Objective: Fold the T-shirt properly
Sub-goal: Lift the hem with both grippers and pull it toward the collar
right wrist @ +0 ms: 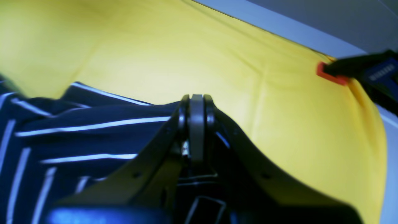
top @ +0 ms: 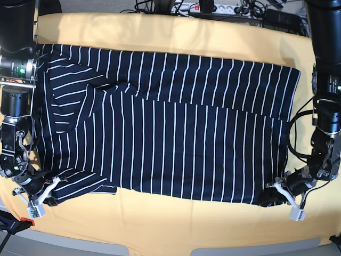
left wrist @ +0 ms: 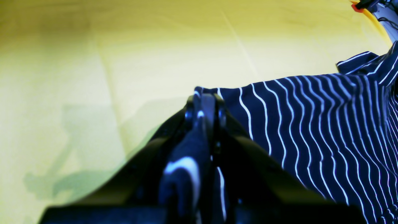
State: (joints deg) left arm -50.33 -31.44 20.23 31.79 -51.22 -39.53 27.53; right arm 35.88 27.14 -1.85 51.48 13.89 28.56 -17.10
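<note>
The T-shirt [top: 170, 122], dark navy with thin white stripes, lies spread across the yellow cloth, collar end at the left in the base view. My left gripper [top: 268, 197] is shut on the T-shirt's near right hem corner [left wrist: 205, 93], fabric pinched between its fingers. My right gripper [top: 50, 197] is shut on the near left sleeve end [right wrist: 174, 107], with striped folds [right wrist: 77, 130] bunched beside it. Both pinched corners are held up above the cloth.
The yellow-orange cloth [top: 181, 218] covers the table, with a bare strip along the near edge. An orange-tipped black clamp [right wrist: 332, 74] holds the cloth at a table corner [top: 16, 223]. Cables and a power strip [top: 213, 8] lie beyond the far edge.
</note>
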